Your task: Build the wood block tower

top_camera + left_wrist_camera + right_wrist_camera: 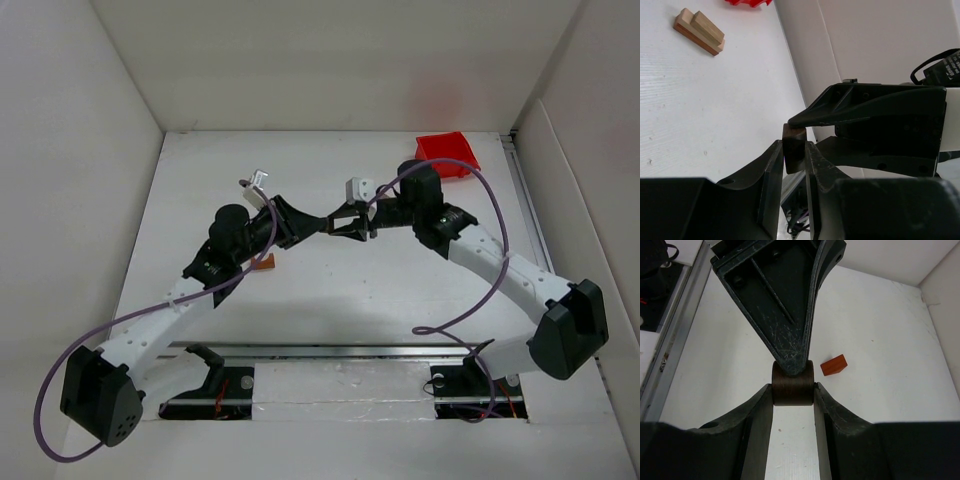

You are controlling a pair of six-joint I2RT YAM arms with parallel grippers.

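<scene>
The left hand [794, 148] and the right hand [792, 391] meet tip to tip above the middle of the counter [350, 300]. Both are clamped on 1 dark brown block [792, 382] with rounded corners, held clear of the surface. The right hand's 2 fingers press its flat sides, and the left hand grips the same piece from the opposite direction, turned crosswise to the right hand. Beyond the left hand's tips, off to one side, a tan and reddish pair of blocks [699, 31] lies flat on the counter, with the red bin [447, 155] farther on. Below and past the right hand's fingers, a small orange-red block [834, 365] lies alone on the counter
</scene>
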